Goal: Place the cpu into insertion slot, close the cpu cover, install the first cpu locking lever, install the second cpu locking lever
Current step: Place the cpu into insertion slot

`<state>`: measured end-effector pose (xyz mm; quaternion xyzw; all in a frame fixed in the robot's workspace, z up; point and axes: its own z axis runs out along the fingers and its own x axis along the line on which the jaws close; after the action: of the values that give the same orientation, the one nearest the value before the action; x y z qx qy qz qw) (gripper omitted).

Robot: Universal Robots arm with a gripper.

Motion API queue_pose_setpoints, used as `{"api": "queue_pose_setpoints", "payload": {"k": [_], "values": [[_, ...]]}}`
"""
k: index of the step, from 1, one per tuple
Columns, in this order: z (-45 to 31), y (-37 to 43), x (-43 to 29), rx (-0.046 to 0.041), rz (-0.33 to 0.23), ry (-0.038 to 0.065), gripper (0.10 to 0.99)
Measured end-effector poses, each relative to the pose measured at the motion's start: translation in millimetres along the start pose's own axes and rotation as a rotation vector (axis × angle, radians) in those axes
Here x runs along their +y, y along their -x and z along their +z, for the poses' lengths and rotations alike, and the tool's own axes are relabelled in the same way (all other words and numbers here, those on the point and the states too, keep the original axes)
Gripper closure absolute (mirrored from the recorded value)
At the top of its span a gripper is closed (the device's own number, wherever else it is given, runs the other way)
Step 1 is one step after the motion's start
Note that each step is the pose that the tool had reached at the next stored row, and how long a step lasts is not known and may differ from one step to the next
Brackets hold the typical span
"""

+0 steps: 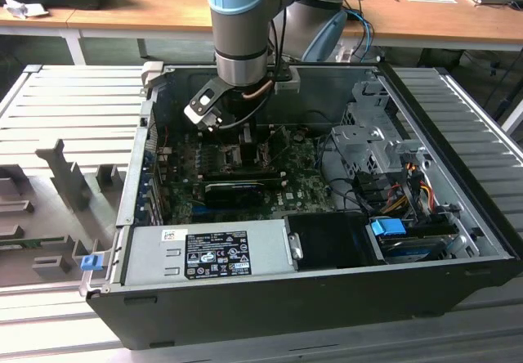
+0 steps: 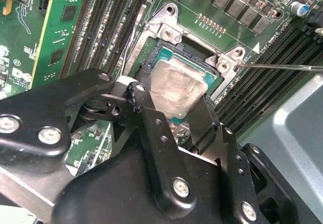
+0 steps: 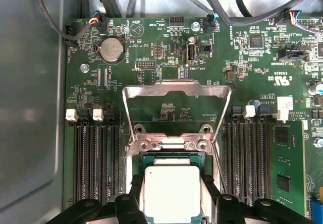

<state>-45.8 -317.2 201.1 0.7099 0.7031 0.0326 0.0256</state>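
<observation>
A pale blue and silver robot arm [image 1: 241, 20] reaches down into an open dark metal computer case [image 1: 286, 310] that lies on its side. Its black gripper [image 1: 245, 146] is low over the green motherboard [image 1: 304, 187], beyond a silver power supply box [image 1: 208, 253].

In both wrist views the gripper [image 2: 174, 99] [image 3: 173, 196] straddles the cpu [image 2: 176, 89] [image 3: 171, 191], a small flat square chip with a silvery-grey metal top. The two black fingers [image 2: 146, 105] are drawn in against opposite edges of the chip, pinching it between them.

The cpu lies flat with its metal top upward, inside the insertion slot [image 2: 192, 45], a square black-framed socket only slightly larger than the chip. Being square, the chip has no long axis. Its edges run parallel to the socket frame and to the long black memory slots [image 3: 96, 158] on either side. Whether it is fully seated or just above the contacts cannot be told.

The cpu cover [image 3: 176, 85], a thin dark-silver metal frame plate with a square window, stands open. It is swung back on its hinge at the socket's edge, and its length extends away from the socket toward a round silver coin battery [image 3: 112, 50]. The board shows through its window. A thin straight metal lever rod [image 2: 282, 67] sticks out beside the socket, unlatched.
</observation>
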Motion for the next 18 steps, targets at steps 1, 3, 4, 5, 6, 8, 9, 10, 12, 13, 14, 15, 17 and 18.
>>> {"api": "queue_pose_setpoints", "payload": {"k": [1,3,4,5,6,8,9,10,12,13,14,15,17,18], "values": [[0.0,0.0,0.0,0.0,0.0,0.0,0.557],[0.1,0.0,0.0,0.0001,0.0,0.0,0.557],[0.1,0.0,0.0,0.0,0.0,0.0,0.545],[0.1,0.0,0.0,0.0001,0.0,0.0,0.486],[0.1,0.0,0.0,0.0,0.0,0.0,0.486],[0.1,0.0,0.0,0.0,0.0,0.0,0.42],[0.2,-0.1,0.0,0.0001,0.0,0.0,0.42],[0.4,-0.2,0.1,0.0003,-0.001,0.0,0.42],[2.5,-0.4,0.1,0.0007,-0.008,0.0,0.42],[2.9,-0.3,0.1,0.0007,-0.008,0.0,0.42],[3.0,-0.3,0.1,0.0006,-0.008,0.0,0.42],[3.0,-0.3,0.1,0.0005,-0.009,0.0,0.42],[3.1,-0.3,0.1,0.0008,-0.009,0.0,0.506],[3.1,-0.3,0.1,0.0007,-0.009,0.0,0.506]]}}
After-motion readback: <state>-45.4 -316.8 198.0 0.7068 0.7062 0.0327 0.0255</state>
